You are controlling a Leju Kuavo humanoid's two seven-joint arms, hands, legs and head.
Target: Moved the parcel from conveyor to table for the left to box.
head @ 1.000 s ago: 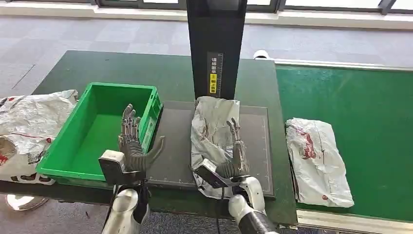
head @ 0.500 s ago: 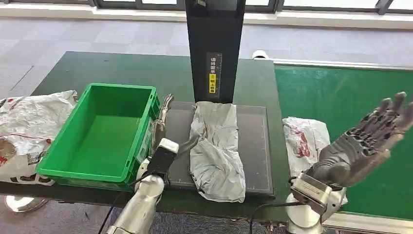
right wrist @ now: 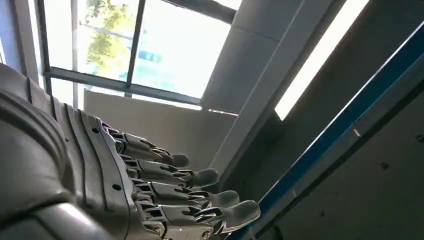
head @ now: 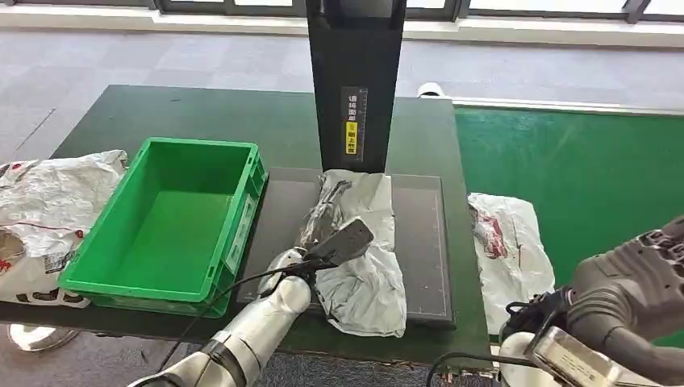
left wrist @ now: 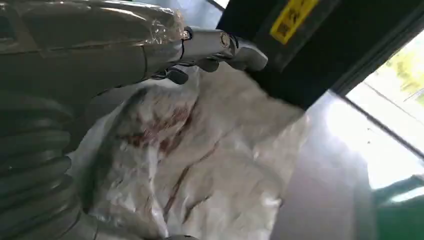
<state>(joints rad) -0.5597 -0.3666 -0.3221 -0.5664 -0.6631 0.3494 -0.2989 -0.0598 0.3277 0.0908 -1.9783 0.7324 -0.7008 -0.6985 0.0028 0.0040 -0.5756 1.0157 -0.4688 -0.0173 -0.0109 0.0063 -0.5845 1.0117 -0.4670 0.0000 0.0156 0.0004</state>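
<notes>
I see the parcel (head: 360,258) lying crumpled on the dark mat (head: 419,242) on the table (head: 161,113), just right of the green bin (head: 173,222). My left hand (head: 323,214) reaches over its upper left part, fingers stretched out and apart, holding nothing. My right hand (right wrist: 165,192) is raised, fingers extended and spread — it holds nothing. A second parcel (head: 516,250) lies on the green conveyor (head: 597,177). The black post (head: 355,81) carries a label with Chinese characters and a yellow patch — too small to read.
</notes>
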